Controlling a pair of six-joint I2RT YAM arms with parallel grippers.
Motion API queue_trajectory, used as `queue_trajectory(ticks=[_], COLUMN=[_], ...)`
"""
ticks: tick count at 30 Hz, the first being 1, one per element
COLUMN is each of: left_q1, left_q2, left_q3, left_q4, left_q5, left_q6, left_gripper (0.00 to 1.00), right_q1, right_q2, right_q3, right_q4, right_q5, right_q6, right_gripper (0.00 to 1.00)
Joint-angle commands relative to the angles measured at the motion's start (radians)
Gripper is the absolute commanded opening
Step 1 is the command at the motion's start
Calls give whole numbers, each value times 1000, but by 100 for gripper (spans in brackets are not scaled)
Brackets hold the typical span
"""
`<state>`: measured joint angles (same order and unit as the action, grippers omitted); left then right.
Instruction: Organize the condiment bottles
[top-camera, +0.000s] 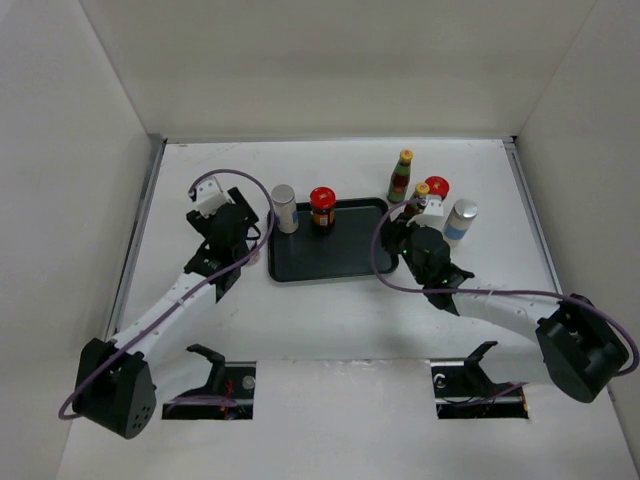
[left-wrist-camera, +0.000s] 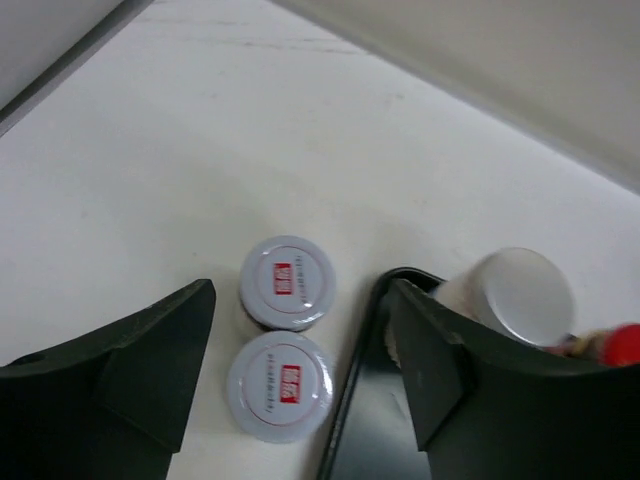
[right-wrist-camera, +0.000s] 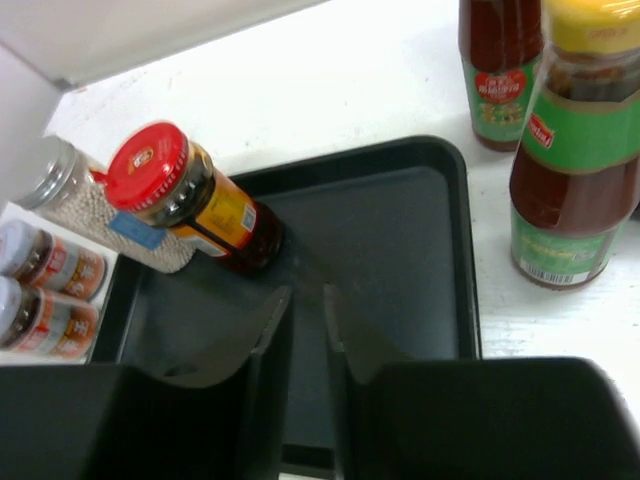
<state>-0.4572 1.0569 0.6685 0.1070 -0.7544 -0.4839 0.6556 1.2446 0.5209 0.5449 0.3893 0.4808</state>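
Observation:
A black tray (top-camera: 345, 262) lies mid-table. On its far left part stand a silver-lidded pepper jar (top-camera: 284, 207) and a red-capped jar (top-camera: 321, 208). Two short silver-lidded jars (left-wrist-camera: 287, 282) (left-wrist-camera: 280, 385) sit on the table just left of the tray rim (left-wrist-camera: 348, 420), below my open left gripper (left-wrist-camera: 300, 300), whose fingers stand apart from them. My right gripper (right-wrist-camera: 305, 295) hangs over the tray floor (right-wrist-camera: 400, 250), its jaws nearly together with nothing between them. Two slim yellow-capped sauce bottles (right-wrist-camera: 575, 150) (right-wrist-camera: 500, 70), a red-capped jar (top-camera: 437, 188) and a white-blue bottle (top-camera: 461, 220) stand right of the tray.
White walls enclose the table on the left, back and right. The right arm's cable (top-camera: 380, 250) loops over the tray's right end. Both arm bases (top-camera: 115, 385) (top-camera: 585, 350) sit at the near corners.

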Motion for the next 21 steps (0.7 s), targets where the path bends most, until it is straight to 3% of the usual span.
queue_trajectory(ticks=[1, 3, 9, 21], left_q1=[77, 108, 159, 186], left_q2=[50, 99, 259, 423], left_q3=[-4, 3, 57, 108], left_q4=[-55, -23, 19, 83], left_q5=[29, 58, 101, 164], left_q6=[-87, -108, -107, -96], left_gripper=[67, 66, 79, 80], right_q1=[3, 8, 34, 52], right_q2=[19, 35, 111, 180], right_q3=[50, 62, 114, 157], right_q4=[7, 1, -31, -48], right_q5=[-46, -61, -106, -118], right_q6=[5, 2, -8, -19], right_gripper=[20, 20, 30, 30])
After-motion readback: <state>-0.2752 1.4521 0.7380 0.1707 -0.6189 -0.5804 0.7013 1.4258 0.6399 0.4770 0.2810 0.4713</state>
